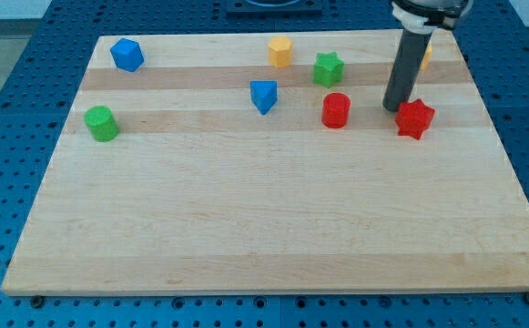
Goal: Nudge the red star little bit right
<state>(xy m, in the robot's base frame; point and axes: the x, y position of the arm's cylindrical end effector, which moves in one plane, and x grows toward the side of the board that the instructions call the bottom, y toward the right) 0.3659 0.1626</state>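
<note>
The red star (415,118) lies on the wooden board (264,228) at the view's upper right. My tip (393,108) stands just to the left of the star, at its upper left edge, touching it or nearly so. The dark rod rises from there toward the view's top. A red cylinder (336,110) sits to the left of my tip.
A green star (329,68) and a yellow hexagonal block (280,51) lie near the top middle. A blue block (263,96) sits at centre top, a blue block (127,55) at top left, a green cylinder (101,123) at left. A yellow block (425,56) is mostly hidden behind the rod.
</note>
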